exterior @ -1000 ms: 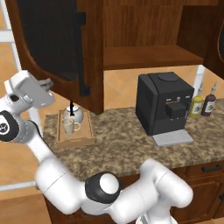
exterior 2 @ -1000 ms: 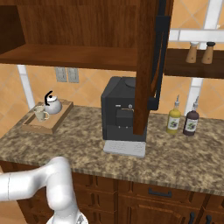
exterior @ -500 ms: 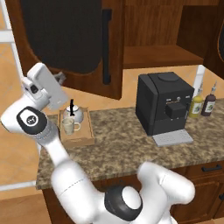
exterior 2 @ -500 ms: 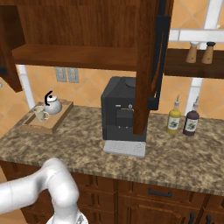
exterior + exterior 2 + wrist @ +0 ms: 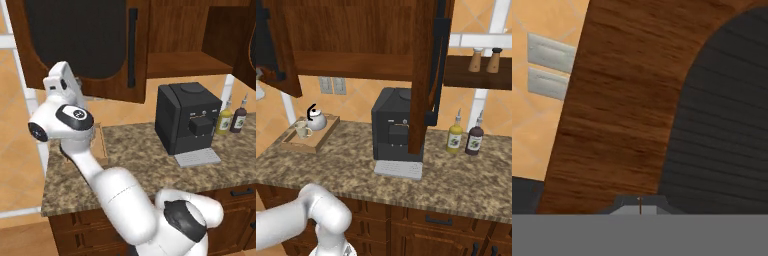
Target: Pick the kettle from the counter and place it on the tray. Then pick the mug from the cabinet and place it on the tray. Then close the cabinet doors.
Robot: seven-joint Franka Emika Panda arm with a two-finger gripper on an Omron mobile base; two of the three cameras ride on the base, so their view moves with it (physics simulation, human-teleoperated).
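The dark fingertips (image 5: 640, 205) are pressed together and hold nothing, right against the dark-wood framed cabinet door with its arched black panel (image 5: 85, 45). The small silver kettle (image 5: 316, 119) and the cream mug (image 5: 303, 131) already sit on the light wooden tray (image 5: 316, 141). I think the push should stay flat on the frame and follow the door's arc until it shuts.

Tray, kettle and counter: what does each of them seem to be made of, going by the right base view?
The tray looks like light-brown unpainted wood with a matte finish. The kettle looks like polished metal, with a silvery-white sheen, and its thin arched handle is black, plastic or coated metal, hard to tell. The counter looks like polished granite: brown-grey speckles across a thick-edged slab.
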